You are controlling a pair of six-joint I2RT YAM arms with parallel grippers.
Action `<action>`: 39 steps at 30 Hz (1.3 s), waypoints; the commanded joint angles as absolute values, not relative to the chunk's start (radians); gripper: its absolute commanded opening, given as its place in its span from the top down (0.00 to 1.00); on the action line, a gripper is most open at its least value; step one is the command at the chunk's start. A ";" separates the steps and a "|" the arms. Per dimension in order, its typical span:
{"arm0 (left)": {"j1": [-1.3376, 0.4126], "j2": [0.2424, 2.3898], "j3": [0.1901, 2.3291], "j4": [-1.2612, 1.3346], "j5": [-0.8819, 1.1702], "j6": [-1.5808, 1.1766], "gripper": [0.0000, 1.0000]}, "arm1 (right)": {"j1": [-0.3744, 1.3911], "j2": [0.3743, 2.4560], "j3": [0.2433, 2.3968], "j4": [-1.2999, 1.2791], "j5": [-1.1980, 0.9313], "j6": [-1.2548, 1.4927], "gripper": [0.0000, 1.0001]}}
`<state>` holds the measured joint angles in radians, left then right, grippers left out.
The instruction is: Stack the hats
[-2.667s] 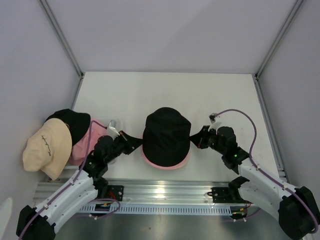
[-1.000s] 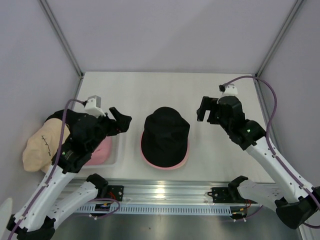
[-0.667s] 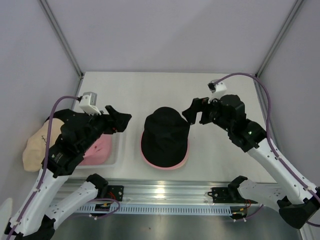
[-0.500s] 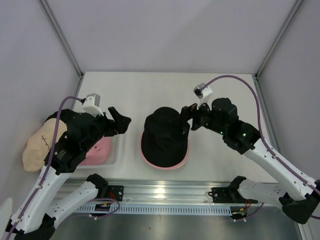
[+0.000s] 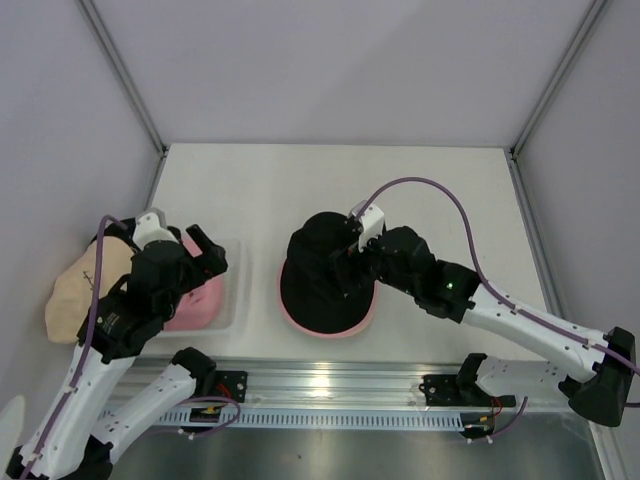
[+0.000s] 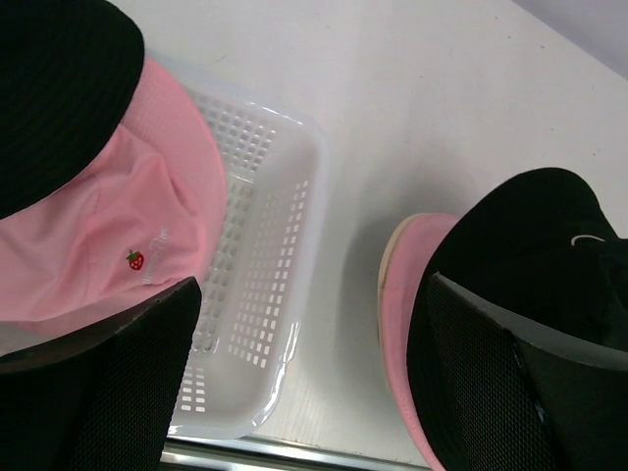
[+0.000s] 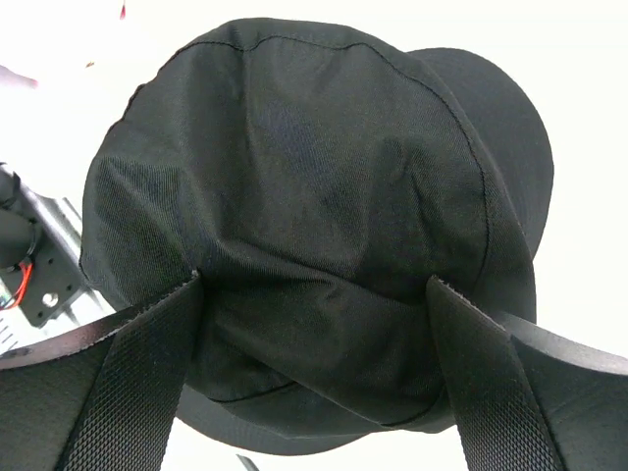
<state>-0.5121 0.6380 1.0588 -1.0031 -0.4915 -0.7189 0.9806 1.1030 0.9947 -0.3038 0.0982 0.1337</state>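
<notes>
In the middle of the table a black hat sits on top of a pink hat, whose brim shows underneath. My right gripper hangs open over the black crown, one finger on each side of it. At the left, a second pink hat with a small strawberry mark lies in a white basket, partly under another black hat. A cream hat lies further left. My left gripper is open and empty above the white basket, holding nothing.
The aluminium rail and both arm bases run along the near edge. Grey walls and slanted frame posts close in the left, right and back. The white table stretches behind the stack.
My right arm rose and moved left over the black hat. My left arm drew back left and nearer, toward the basket. Both grippers opened.
</notes>
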 commanded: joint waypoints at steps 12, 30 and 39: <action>-0.402 0.658 1.187 -1.220 -0.704 -0.816 0.01 | 1.002 1.057 1.238 -0.443 0.357 0.146 0.00; 0.646 0.753 1.071 -0.920 -0.358 -0.532 0.02 | 0.658 1.012 1.299 -0.494 0.048 0.311 0.01; 0.680 0.778 0.947 -0.786 -0.353 -0.448 0.05 | 0.629 1.065 1.341 -0.494 -0.072 0.313 0.01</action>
<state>0.6651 0.7982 0.9684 -0.8845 -0.3500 -0.5140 0.6350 1.0443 1.2980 -0.5205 -0.0113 0.2966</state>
